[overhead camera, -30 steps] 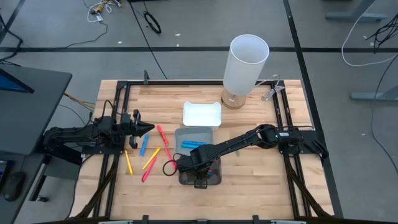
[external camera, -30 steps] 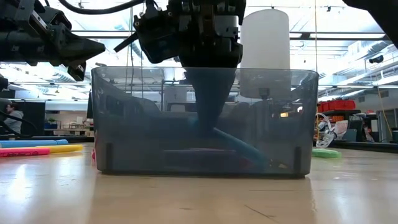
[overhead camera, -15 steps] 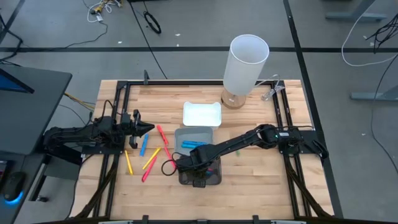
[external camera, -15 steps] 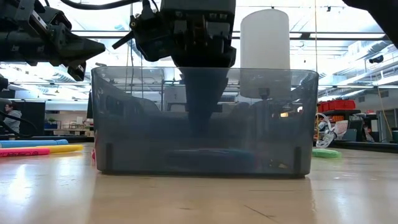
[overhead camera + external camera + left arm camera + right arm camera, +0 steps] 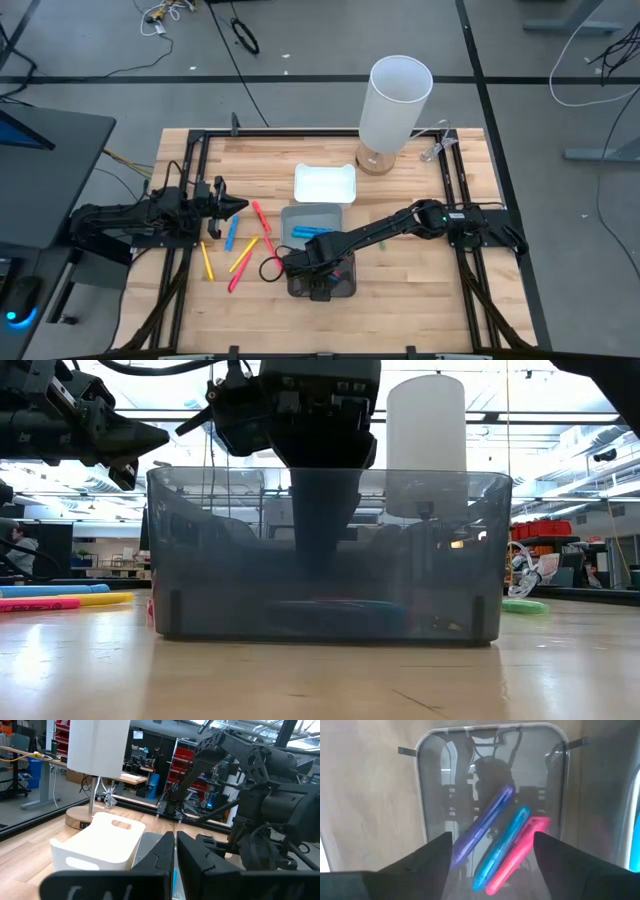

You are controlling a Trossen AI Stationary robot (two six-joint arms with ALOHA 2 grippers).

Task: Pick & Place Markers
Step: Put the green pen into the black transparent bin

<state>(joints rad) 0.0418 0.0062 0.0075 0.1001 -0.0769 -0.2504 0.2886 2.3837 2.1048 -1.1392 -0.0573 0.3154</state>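
While your right arm's fingers (image 5: pixel 320 290) hang spread wide inside the translucent grey plastic bin (image 5: pixel 300 213), you can see in its wrist view that they hold nothing: a purple marker (image 5: pixel 482 825), a light blue marker (image 5: pixel 501 847) and a pink marker (image 5: pixel 516 854) lie side by side on the bin floor between and beyond the two dark fingers (image 5: pixel 427 857), the blue one touching the pink. From above, two other blue markers lie in a separate, lighter grey bin next to that bin, toward the white rectangular tray (image 5: pixel 325 183) that sits just beside the bin.

You still have markers loose on the wooden table (image 5: pixel 420 285), all on the side of the grey bin that faces your left arm: a red marker (image 5: pixel 263 226), a short blue marker (image 5: pixel 231 235), two yellow markers (image 5: pixel 207 261) and a pink-red marker (image 5: pixel 235 280) near a black cable loop (image 5: pixel 271 269).

Your left arm's fingers (image 5: pixel 236 207) are pressed together and empty, hovering above the table near the red marker, pointing toward the bin. A tall white cylindrical lampshade on a round wooden base (image 5: pixel 396 104) stands beyond the white tray.
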